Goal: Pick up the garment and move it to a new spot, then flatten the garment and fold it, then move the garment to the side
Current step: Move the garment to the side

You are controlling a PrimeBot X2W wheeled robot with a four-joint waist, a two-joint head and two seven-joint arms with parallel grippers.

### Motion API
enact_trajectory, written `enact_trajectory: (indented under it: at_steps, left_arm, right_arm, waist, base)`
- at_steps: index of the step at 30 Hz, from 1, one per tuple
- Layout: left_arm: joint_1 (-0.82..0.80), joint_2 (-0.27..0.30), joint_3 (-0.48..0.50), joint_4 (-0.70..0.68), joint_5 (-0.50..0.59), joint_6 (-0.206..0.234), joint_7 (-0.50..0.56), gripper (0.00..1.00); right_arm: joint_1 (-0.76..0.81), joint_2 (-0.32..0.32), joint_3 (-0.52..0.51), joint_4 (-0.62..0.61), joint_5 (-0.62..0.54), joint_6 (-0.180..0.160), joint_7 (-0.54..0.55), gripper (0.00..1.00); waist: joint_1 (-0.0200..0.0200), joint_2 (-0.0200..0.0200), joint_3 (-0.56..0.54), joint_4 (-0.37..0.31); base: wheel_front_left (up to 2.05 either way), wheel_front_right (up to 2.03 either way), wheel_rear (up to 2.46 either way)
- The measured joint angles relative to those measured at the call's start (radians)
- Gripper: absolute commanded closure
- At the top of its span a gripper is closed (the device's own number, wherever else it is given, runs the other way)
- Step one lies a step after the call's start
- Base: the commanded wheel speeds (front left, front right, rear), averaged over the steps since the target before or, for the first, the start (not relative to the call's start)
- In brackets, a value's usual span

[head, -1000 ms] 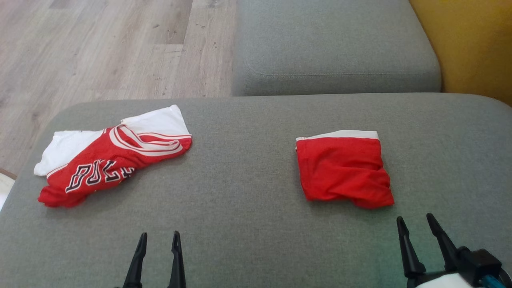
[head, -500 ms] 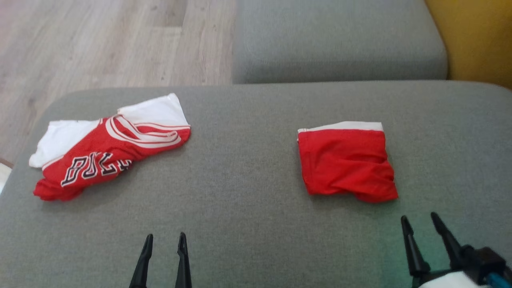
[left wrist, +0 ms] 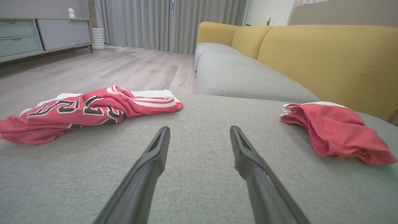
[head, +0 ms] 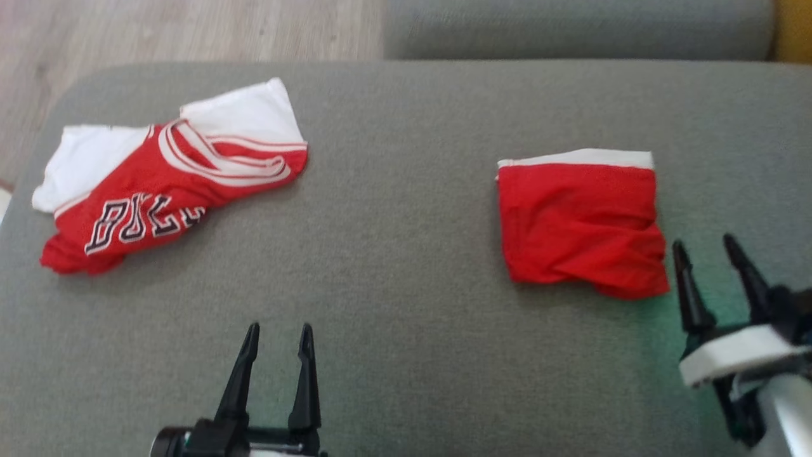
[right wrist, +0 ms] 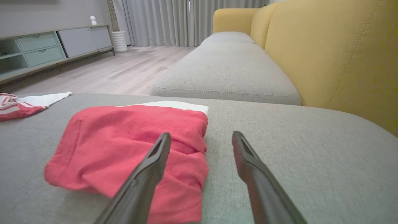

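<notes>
Lying crumpled near the cushion's (head: 406,266) far left corner, the jersey (head: 158,190) waits. The left gripper (head: 280,327) hovers spread at the near edge. Toward the right edge, the spread right gripper (head: 704,242) sits beside, perhaps touching, the folded red garment (head: 580,222); a careless sweep would unfold it.

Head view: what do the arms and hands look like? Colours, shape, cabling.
Left hand and right hand match: two long, black, tapering fingers ending in points, on a black base. Behind the right one: a white collar, then a pale silver forearm with what looks like dark cabling beside it. No markings visible.
</notes>
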Motion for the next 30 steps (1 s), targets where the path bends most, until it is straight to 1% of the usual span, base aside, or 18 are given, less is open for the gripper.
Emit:
enact_trajectory:
  at_steps: [3, 6, 11, 14, 18, 19, 20, 21, 25, 30]
  left_arm:
    - [-0.026, 0.000, -0.014, -0.001, 0.000, -0.001, 0.000, 0.00]
    - [-0.062, -0.002, -0.027, -0.001, 0.000, -0.001, 0.000, 0.00]
    - [-0.101, -0.003, -0.037, 0.000, 0.000, -0.002, 0.000, 0.00]
    - [-0.118, -0.003, -0.051, 0.002, 0.000, -0.008, 0.000, 0.00]
    - [-0.129, -0.003, -0.056, 0.003, 0.000, -0.007, 0.000, 0.00]
    - [-0.129, -0.003, -0.058, 0.004, 0.000, -0.007, 0.000, 0.00]
    - [-0.129, -0.003, -0.059, 0.006, 0.000, -0.002, 0.000, 0.00]
    - [-0.129, -0.003, -0.059, 0.006, 0.000, 0.000, 0.000, 0.00]
    - [-0.131, -0.003, -0.054, 0.004, 0.002, 0.000, 0.000, 0.00]
    - [-0.155, -0.003, -0.046, -0.001, 0.020, -0.010, 0.000, 0.00]
  right_arm:
    - [-0.061, -0.019, -0.007, 0.047, 0.012, 0.000, 0.005, 0.00]
    - [-0.130, -0.039, -0.016, 0.089, 0.025, 0.000, 0.037, 0.00]
    - [-0.216, -0.066, -0.039, 0.170, 0.035, 0.000, 0.125, 0.00]
    - [-0.225, -0.067, -0.018, 0.198, 0.072, 0.000, 0.182, 0.00]
    - [-0.226, -0.064, 0.027, 0.195, 0.155, 0.000, 0.241, 0.00]
    - [-0.227, -0.065, 0.029, 0.190, 0.172, 0.000, 0.244, 0.47]
    - [-0.228, -0.066, 0.041, 0.181, 0.189, 0.000, 0.250, 0.89]
    - [-0.228, -0.067, 0.051, 0.175, 0.193, 0.000, 0.252, 1.00]
    - [-0.232, -0.089, 0.048, 0.159, 0.185, 0.000, 0.253, 1.00]
    - [-0.263, -0.168, 0.026, 0.115, 0.171, 0.000, 0.285, 1.00]
  waist:
    - [0.0000, 0.0000, 0.037, 0.015]
    - [0.0000, 0.0000, 0.075, 0.033]
    - [0.0000, 0.0000, 0.131, 0.063]
    - [-0.0001, 0.0000, 0.154, 0.085]
    - [-0.0001, 0.0000, 0.177, 0.099]
    - [-0.0001, 0.0000, 0.180, 0.098]
    - [-0.0001, 0.0000, 0.181, 0.093]
    - [-0.0002, 0.0000, 0.182, 0.089]
    - [-0.0002, 0.0000, 0.190, 0.060]
    - [-0.0002, 0.0000, 0.217, -0.001]
  base:
    - [0.00, 0.00, 0.00]
    - [0.00, 0.00, 0.00]
    - [0.00, 0.00, 0.00]
    - [0.00, 0.00, 0.00]
    - [0.00, 0.00, 0.00]
    - [0.00, 0.00, 0.00]
    - [0.00, 0.00, 0.00]
    - [0.00, 0.00, 0.00]
    - [0.00, 0.00, 0.00]
    - [0.00, 0.00, 0.00]
